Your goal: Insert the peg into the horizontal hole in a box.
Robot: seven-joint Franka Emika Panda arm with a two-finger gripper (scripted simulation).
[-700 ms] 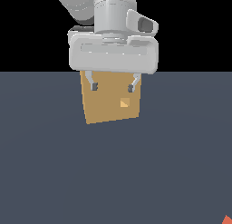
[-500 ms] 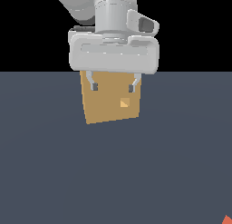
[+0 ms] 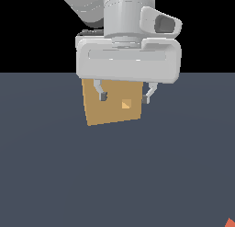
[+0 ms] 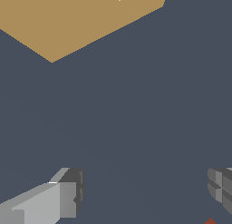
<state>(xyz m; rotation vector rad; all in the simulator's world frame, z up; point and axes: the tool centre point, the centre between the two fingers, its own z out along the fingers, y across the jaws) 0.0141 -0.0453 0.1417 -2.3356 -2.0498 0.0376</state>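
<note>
box (image 3: 108,111): flat matt tan, smooth, no grain
hole (image 3: 126,104): lighter orange, equally matt
my gripper (image 3: 124,98): smooth pale grey shell, soft plastic-like sheen
my fingertips (image 4: 72,191): darker grey, dull
floor (image 3: 114,175): even slate-blue, matt, textureless

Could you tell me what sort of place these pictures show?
Most likely a bare simulated test scene, not a real room: a flat, featureless dark grey-blue floor under a plain black background, a flat-shaded tan square box with a small lighter hole, and an open grey gripper in front of it.
</note>
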